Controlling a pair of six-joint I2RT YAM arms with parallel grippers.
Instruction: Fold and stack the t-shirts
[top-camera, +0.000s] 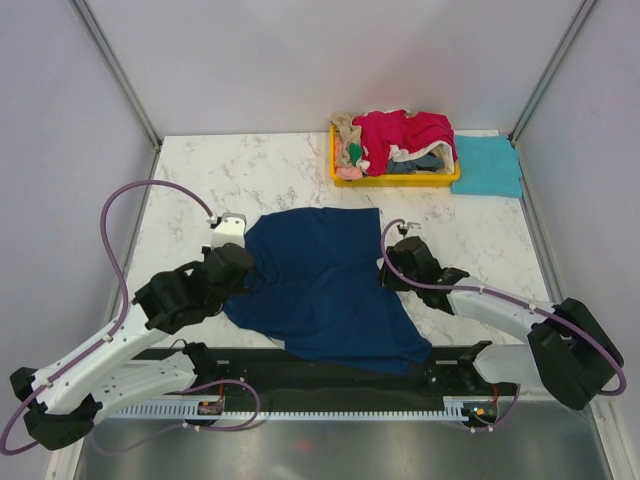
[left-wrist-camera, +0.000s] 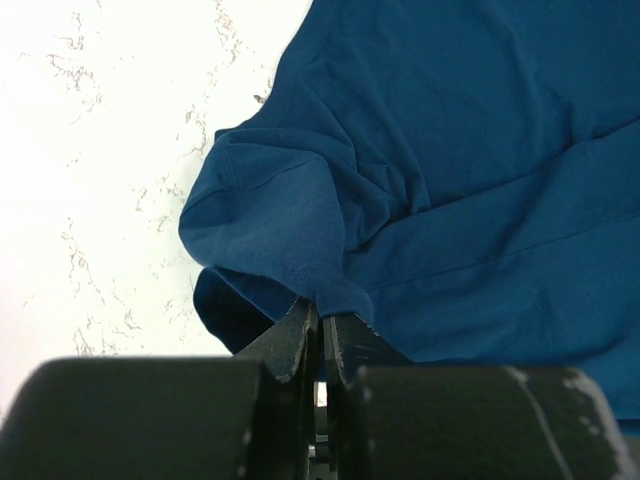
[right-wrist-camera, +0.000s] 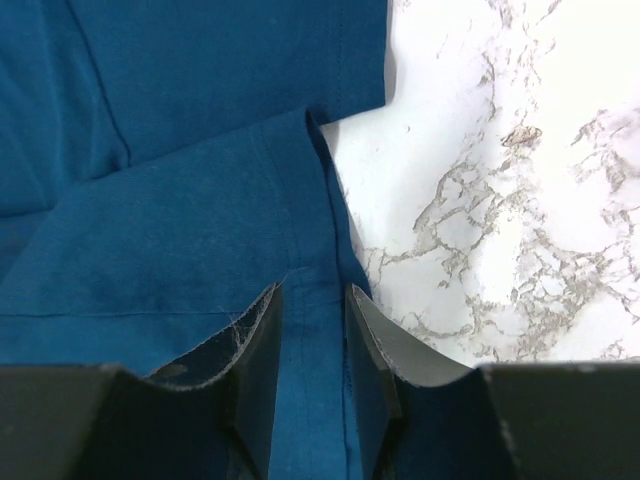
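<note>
The navy t-shirt (top-camera: 320, 285) lies spread across the marble table (top-camera: 280, 170), its fold just beginning. The left gripper (left-wrist-camera: 320, 322) is clamped on a bunched sleeve. The right gripper (right-wrist-camera: 312, 300) straddles the opposite sleeve hem, jaws apart, apparently not yet pinching. The next move likely calls for closing it, then drawing both sleeves inward.

White grey-veined marble table (top-camera: 250, 170); plain pale lilac-grey walls (top-camera: 300, 60); slanting metal frame posts (top-camera: 113, 70); even, soft light.
</note>
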